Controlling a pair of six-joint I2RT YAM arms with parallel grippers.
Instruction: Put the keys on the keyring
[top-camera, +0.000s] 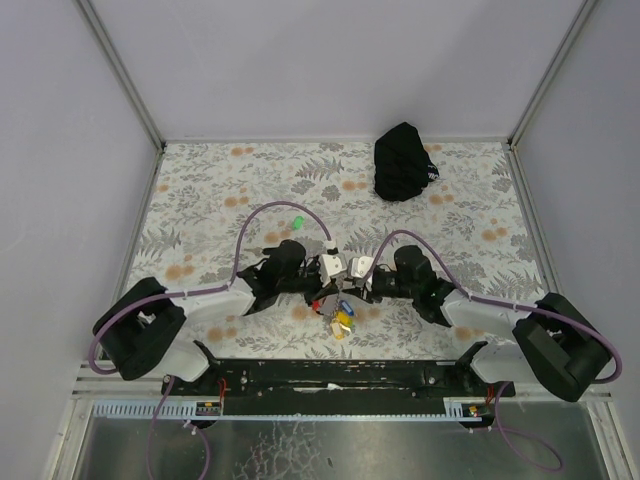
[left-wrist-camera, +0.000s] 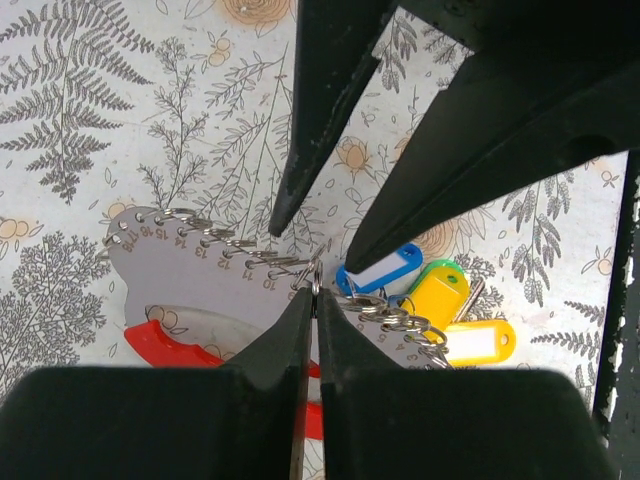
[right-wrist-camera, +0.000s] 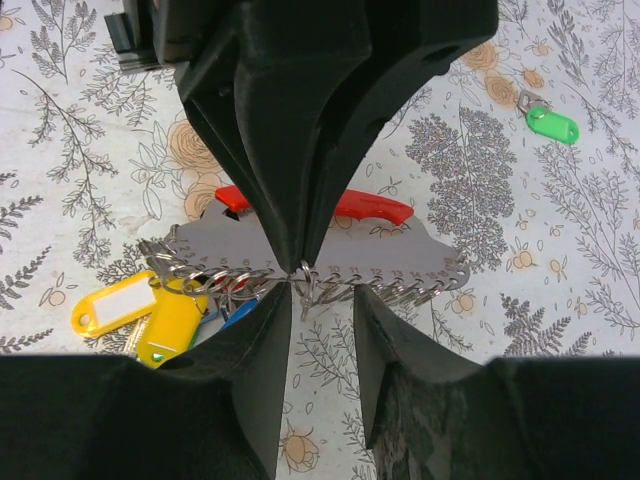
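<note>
The keyring (left-wrist-camera: 215, 285) is a grey numbered plate with a row of silver rings along its edge and a red handle (left-wrist-camera: 165, 345); it also shows in the right wrist view (right-wrist-camera: 400, 250) and under both grippers in the top view (top-camera: 338, 312). My left gripper (left-wrist-camera: 312, 296) is shut on one small ring (left-wrist-camera: 317, 280) at the plate's edge. My right gripper (right-wrist-camera: 322, 296) is open and faces it, its fingers either side of that ring. The blue-tagged key (left-wrist-camera: 380, 270) lies in the bunch beside yellow tags (left-wrist-camera: 440, 298). The green-tagged key (right-wrist-camera: 552, 125) lies loose on the cloth (top-camera: 297, 222).
A black bag (top-camera: 403, 160) sits at the back right of the flowered cloth. White walls with metal rails close in the back and sides. The arms' black base rail (top-camera: 330, 375) runs along the near edge.
</note>
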